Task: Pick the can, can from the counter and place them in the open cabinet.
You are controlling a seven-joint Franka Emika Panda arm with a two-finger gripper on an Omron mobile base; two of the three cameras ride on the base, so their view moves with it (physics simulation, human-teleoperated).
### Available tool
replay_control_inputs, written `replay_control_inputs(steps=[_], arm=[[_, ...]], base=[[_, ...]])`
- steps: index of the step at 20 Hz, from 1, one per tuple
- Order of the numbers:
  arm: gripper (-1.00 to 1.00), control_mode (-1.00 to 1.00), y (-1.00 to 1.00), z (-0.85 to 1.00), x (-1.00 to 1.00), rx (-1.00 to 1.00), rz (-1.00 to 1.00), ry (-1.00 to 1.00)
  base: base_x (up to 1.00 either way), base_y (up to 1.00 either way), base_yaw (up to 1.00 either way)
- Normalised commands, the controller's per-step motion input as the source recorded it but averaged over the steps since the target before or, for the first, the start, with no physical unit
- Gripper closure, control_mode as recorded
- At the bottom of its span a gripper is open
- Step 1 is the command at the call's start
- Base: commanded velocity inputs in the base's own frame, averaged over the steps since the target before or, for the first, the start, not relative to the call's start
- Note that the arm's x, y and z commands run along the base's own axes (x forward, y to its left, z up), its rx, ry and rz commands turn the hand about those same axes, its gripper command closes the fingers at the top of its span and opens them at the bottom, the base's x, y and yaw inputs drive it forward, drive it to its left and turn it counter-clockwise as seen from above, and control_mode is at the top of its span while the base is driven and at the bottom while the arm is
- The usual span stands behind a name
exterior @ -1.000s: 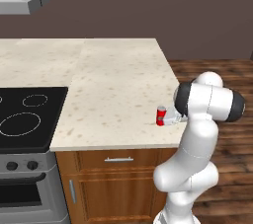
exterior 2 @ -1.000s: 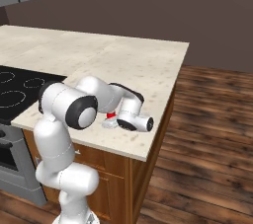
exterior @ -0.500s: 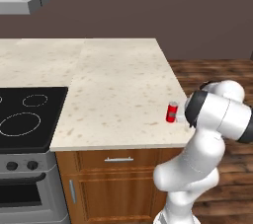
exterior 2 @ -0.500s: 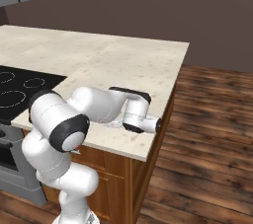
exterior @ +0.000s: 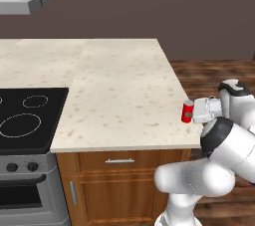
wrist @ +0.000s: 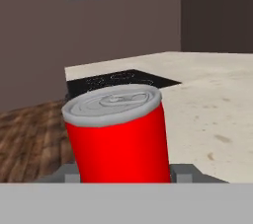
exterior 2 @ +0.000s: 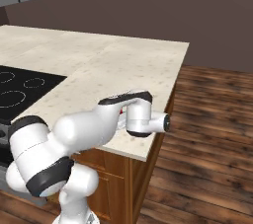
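the pincer [exterior: 191,112] had carried the plain red can [exterior: 187,111] from the right side of the table out past its right edge. it was clenched on the can, which sat upright between its fingers; the lift looked done, the open cabinet next.

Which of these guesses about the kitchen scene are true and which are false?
1. The robot's gripper is shut on a red can. True.
2. The can has a silver top. True; the hand view shows it.
3. The can is lying on the black stovetop. False: it is at the counter's right edge, far from the stovetop.
4. The floor is white tile. False: it is brown wood planks.
5. A drawer with a silver handle sits under the counter. True.
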Motion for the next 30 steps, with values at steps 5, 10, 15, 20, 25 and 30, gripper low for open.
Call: replay_control_inputs(steps=[5,10,15,20,25,30], arm=[[1.00,-1.00,-0.01,0.48,-0.66,-0.02,0.00,-0.01],[1.00,-1.00,0.01,0.41,-0.63,-0.03,0.00,-0.17],[1.00,-1.00,0.09,0.37,-0.53,-0.12,0.00,-0.15],[1.00,-1.00,0.12,0.43,-0.40,-0.11,-0.08,0.03],[1.00,-1.00,0.10,0.47,-0.25,-0.11,-0.10,0.25],[1.00,-1.00,0.01,0.42,-0.27,-0.01,-0.08,0.29]], base=[[0.00,0.00,0.00],[0.00,0.00,0.00],[0.00,0.00,0.00],[0.00,0.00,0.00],[0.00,0.00,0.00],[0.00,0.00,0.00]])
